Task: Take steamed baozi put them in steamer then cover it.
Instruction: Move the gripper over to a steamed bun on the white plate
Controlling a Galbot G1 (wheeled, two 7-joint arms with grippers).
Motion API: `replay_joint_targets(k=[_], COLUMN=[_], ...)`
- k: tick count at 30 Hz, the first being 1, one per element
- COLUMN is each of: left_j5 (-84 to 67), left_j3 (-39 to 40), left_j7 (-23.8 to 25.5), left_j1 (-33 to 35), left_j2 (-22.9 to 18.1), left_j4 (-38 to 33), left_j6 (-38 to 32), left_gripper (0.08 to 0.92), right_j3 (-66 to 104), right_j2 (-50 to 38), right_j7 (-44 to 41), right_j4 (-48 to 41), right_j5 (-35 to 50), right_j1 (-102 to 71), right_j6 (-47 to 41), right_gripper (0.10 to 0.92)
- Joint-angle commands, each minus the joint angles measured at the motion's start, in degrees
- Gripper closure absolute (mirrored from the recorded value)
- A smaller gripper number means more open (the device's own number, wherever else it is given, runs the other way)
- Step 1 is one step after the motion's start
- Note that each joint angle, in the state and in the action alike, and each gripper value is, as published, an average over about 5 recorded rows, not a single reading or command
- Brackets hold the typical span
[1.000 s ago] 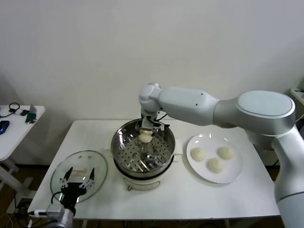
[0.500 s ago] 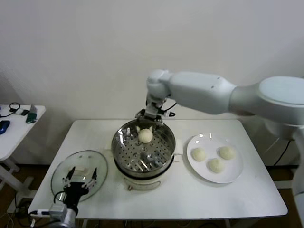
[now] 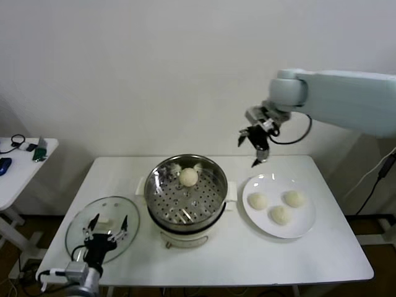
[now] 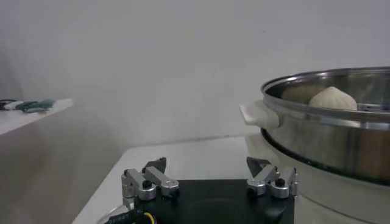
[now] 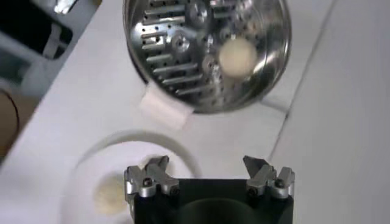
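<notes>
The steamer (image 3: 185, 197) stands mid-table with one baozi (image 3: 189, 177) lying at the back of its perforated basket. Three more baozi (image 3: 258, 200) lie on a white plate (image 3: 307, 223) to its right. My right gripper (image 3: 249, 151) is open and empty, raised in the air behind the gap between steamer and plate. Its wrist view looks down on the steamer (image 5: 183, 55), the baozi (image 5: 237, 56) and the plate's rim (image 5: 91, 152). The glass cover (image 3: 79, 218) lies flat on the front left of the table. My left gripper (image 3: 106, 225) is open over it, empty.
The pot's cream side handle (image 4: 259, 114) juts toward my left gripper (image 4: 207, 170), with the baozi (image 4: 332, 97) showing above the steel rim. A small side table (image 3: 18, 162) with small items stands at far left. The wall is close behind the table.
My right gripper let go of the baozi in the steamer, rose out of the basket and swung right toward the plate. The left arm has hardly moved.
</notes>
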Motion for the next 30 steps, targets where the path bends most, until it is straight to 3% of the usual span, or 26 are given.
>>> replay_joint_targets(k=[1, 9, 30], left_j5=[-0.6, -0.8, -0.7], left_j3=[-0.3, -0.6, -0.5], left_j7=[0.0, -0.1, -0.2], left_j1=[-0.3, -0.4, 0.5], left_j2=[0.3, -0.5, -1.1], left_j4=[0.6, 0.6, 1.5], left_j6=[-0.1, 0.1, -0.6], left_gripper=[0.177, 0.177, 0.177], right_j3=[1.8, 9.5, 16.2], right_j2=[-9.2, -4.1, 2.7], right_j7=[6.6, 7.3, 6.8], right_j4=[3.6, -4.6, -17.3], right_j5=[0.2, -6.4, -12.3], right_j1=[-10.1, -21.4, -33.3], right_j6=[-13.0, -12.8, -10.5], right_gripper=[0.203, 0.203, 0.203])
